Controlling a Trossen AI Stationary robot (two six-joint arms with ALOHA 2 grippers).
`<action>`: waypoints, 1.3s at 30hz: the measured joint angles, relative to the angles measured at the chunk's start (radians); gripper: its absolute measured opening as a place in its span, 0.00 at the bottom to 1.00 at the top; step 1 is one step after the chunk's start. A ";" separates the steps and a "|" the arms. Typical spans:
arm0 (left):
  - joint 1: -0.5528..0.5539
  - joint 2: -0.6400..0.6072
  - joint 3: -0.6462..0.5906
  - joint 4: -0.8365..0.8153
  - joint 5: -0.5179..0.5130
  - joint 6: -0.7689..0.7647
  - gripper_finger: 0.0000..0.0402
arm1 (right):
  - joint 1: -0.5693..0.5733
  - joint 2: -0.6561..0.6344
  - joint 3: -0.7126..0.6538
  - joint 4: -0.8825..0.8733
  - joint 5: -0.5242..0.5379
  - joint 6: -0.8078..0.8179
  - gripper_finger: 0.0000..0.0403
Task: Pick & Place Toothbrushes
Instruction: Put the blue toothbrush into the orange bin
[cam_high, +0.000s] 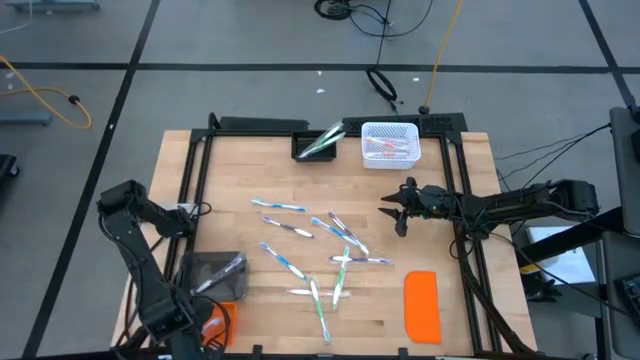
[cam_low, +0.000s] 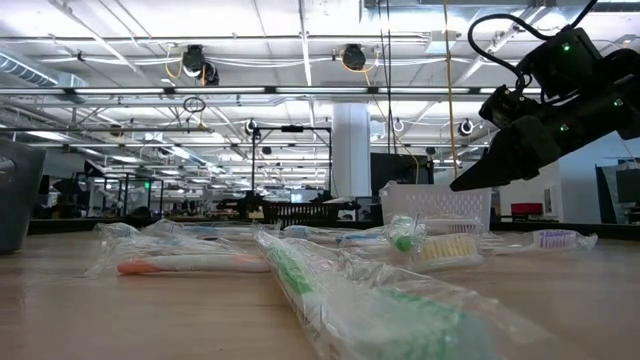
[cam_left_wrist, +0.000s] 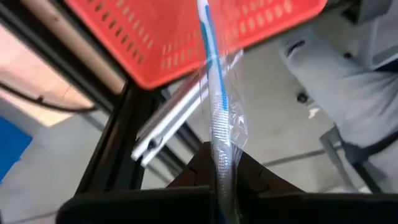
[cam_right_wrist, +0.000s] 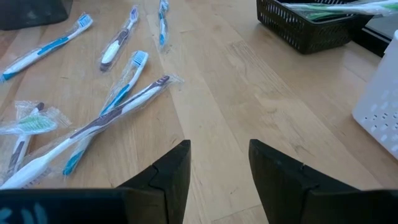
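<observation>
Orange mesh of a basket (cam_left_wrist: 186, 37) takes up the top of the left wrist view, and the left hand (cam_left_wrist: 222, 177) is clamped on one wrapped blue toothbrush (cam_left_wrist: 214, 81), held upright at the basket's edge by the table's near-left corner. The step in hand appears to be the drop: the hand should bring the brush fully over the basket's opening before letting go, since the loose wrapper could catch on the rim. A black frame rail (cam_left_wrist: 109, 149) runs close beside the basket and leaves little room on that side.

The right hand (cam_high: 400, 212) hovers empty, fingers moderately parted, above bare wood (cam_right_wrist: 249, 93) just below the white basket (cam_high: 388, 143). The remaining toothbrushes (cam_high: 320, 250) lie scattered mid-table, some crossing. A black basket (cam_high: 317, 146) at the far edge holds green ones. An orange lid (cam_high: 422, 305) lies flat near the right rail, well apart from the scatter. Open room lies between scatter and right hand.
</observation>
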 joint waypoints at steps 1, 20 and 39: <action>0.000 0.000 -0.004 0.000 -0.012 -0.001 0.04 | 0.000 0.000 0.000 0.000 0.000 0.000 0.39; -0.007 0.000 -0.051 -0.098 -0.014 0.022 0.35 | 0.000 0.000 0.000 0.000 0.000 0.000 0.39; 0.112 0.000 -0.051 -0.139 -0.142 0.325 0.36 | 0.073 0.009 0.000 0.128 -0.155 0.053 0.36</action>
